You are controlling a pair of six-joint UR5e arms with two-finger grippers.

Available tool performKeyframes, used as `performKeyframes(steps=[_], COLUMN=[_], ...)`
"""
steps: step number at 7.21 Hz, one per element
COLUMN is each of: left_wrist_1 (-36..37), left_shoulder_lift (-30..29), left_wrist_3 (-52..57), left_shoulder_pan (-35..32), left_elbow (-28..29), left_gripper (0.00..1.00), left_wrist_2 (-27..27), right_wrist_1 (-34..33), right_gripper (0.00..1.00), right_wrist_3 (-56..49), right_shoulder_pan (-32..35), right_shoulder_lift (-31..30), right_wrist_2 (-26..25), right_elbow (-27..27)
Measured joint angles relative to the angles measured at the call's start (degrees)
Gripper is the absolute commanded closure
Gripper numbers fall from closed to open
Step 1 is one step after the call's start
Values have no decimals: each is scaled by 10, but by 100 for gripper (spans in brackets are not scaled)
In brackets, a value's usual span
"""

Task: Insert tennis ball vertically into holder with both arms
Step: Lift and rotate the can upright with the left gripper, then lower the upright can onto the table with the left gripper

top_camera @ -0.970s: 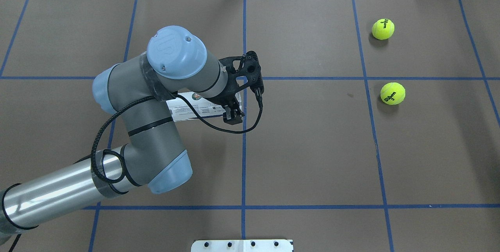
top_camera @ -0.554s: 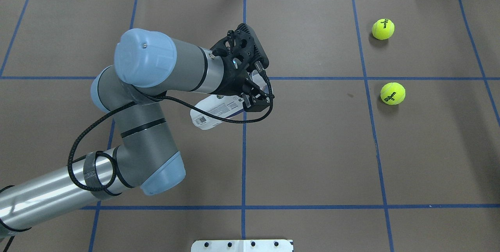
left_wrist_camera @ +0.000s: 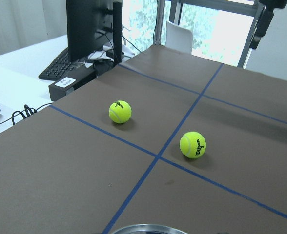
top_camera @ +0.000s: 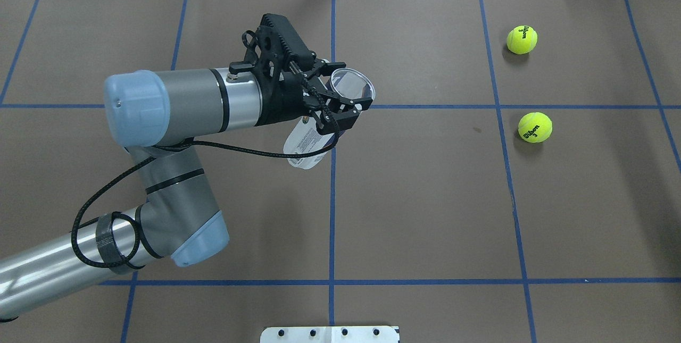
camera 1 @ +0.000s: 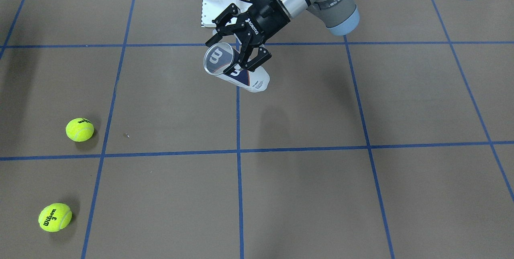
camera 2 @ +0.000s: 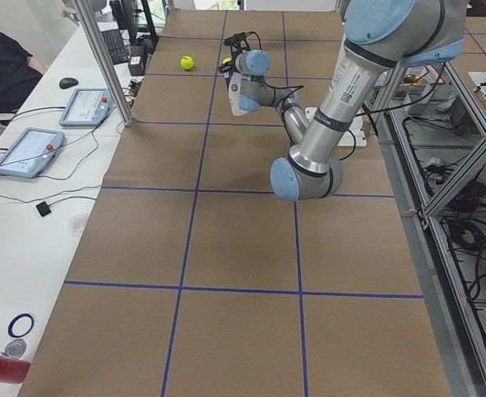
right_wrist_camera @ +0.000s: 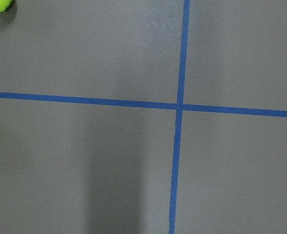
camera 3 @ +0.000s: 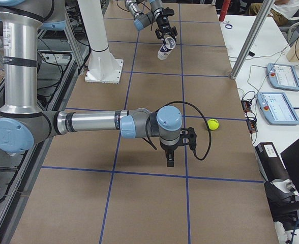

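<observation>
Left tool (camera 1: 233, 55) clamps holder (camera 1: 249, 81) near its rim, tilted above bench (top_camera: 425, 199). Right tool (camera 3: 171, 158) (side view only): open and empty, above bench.

Overhead: high behind the robot, looking forward and down on the counter (top_camera: 425, 199).
Front-facing: across the counter, steeply down, facing the robot.
Side views: one at each counter end, looking along it.
Left wrist: low, looking across the counter.
Right wrist: close, straight down.
Shared: far tennis ball (top_camera: 522, 40) and near tennis ball (top_camera: 535, 127) show in overhead, front-facing and left wrist.
</observation>
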Motion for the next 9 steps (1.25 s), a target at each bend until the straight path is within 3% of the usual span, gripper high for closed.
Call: performKeyframes(steps=[2, 5, 9], left_wrist_1=[-121, -320, -434], left_shoulder_lift=[32, 45, 40], left_wrist_3=[-11, -31, -72], left_shoulder_pan=[1, 6, 9], left_elbow=[22, 123, 186], left_gripper=[41, 41, 41], left_wrist_2=[37, 80, 103], right_wrist_1=[0, 0, 0], right_gripper=[1, 1, 1], right_wrist_3=[1, 0, 0], right_shoulder_pan=[-1, -1, -1], right_shoulder_lift=[0, 4, 5], right_wrist_2=[0, -1, -1], right_elbow=[6, 7, 6])
